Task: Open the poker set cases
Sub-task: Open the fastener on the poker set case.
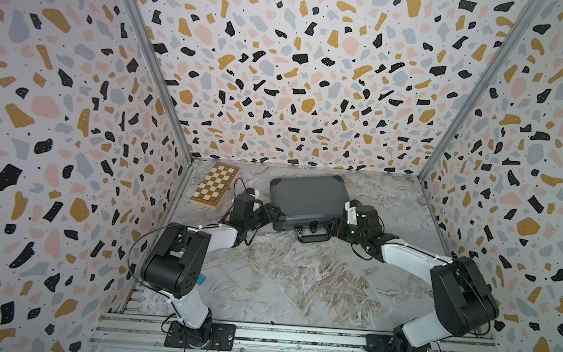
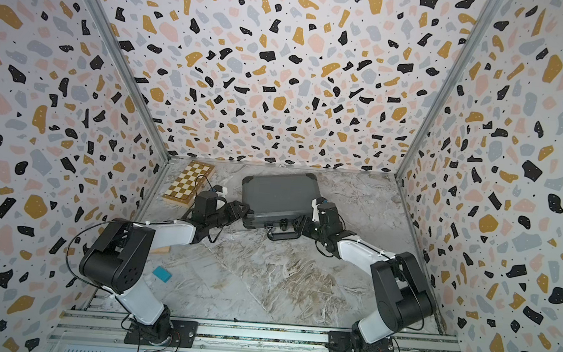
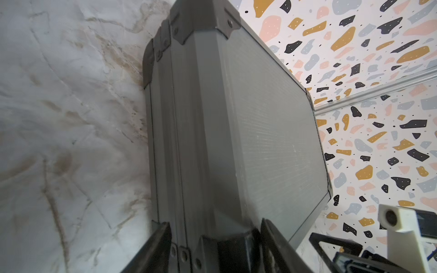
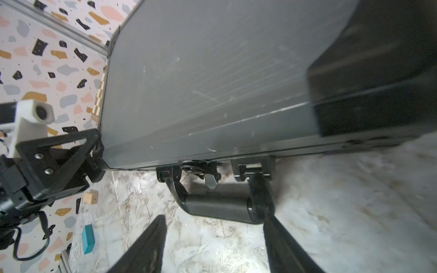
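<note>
The closed dark grey poker set case (image 1: pixel 306 197) lies flat at the bench's (image 1: pixel 298 288) 12 o'clock, handle (image 4: pixel 217 208) at its 6 o'clock edge. The left jaws, partly open, straddle its 7 o'clock corner cap (image 3: pixel 224 245); whether they pinch it I cannot tell. The right jaws stand apart and empty before the handle, at the case's 5 o'clock.

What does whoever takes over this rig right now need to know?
Left gripper: fingers straddle the poker case's near-left corner; clamped or not, unclear.
Right gripper: open, fingers at the handle, gripping nothing.
Case lies flat at the table's far side, lid down, handle toward the arms; chessboard box to its left.
Done: nothing opened yet.
Left: free the front latch, lift the lid.
</note>
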Robot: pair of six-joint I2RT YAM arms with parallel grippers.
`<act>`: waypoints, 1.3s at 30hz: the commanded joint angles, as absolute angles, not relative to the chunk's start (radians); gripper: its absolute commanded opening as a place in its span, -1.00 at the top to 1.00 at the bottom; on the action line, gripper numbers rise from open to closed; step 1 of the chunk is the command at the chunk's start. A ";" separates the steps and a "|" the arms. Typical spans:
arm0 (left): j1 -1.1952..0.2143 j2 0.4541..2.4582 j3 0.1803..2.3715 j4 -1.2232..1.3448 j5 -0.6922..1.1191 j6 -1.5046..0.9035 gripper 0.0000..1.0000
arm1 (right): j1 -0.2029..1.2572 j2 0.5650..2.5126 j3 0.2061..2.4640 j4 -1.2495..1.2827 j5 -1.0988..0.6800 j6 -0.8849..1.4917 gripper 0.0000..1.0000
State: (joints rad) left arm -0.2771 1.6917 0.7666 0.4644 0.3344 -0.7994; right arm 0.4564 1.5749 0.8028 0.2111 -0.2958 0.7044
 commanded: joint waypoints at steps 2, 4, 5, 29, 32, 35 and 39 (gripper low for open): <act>-0.270 1.731 0.733 0.237 0.231 -0.767 -0.18 | 0.491 1.608 0.854 0.265 -0.253 0.693 -0.34; -0.271 1.726 0.739 0.220 0.211 -0.757 -0.18 | 0.512 1.632 0.870 0.270 -0.232 0.666 -0.34; -0.270 1.728 0.743 0.213 0.207 -0.755 -0.18 | 0.521 1.640 0.873 0.276 -0.221 0.657 -0.34; -0.269 1.753 0.769 0.200 0.222 -0.749 -0.12 | 0.581 1.787 0.907 0.496 -0.182 0.609 -0.37; -0.269 1.754 0.772 0.201 0.222 -0.748 -0.11 | 0.599 1.798 0.934 0.492 -0.184 0.609 -0.37; -0.270 1.755 0.771 0.201 0.224 -0.747 -0.10 | 0.616 1.804 0.961 0.479 -0.186 0.603 -0.37; -0.270 1.756 0.772 0.201 0.226 -0.749 -0.09 | 0.636 1.793 0.980 0.458 -0.185 0.590 -0.38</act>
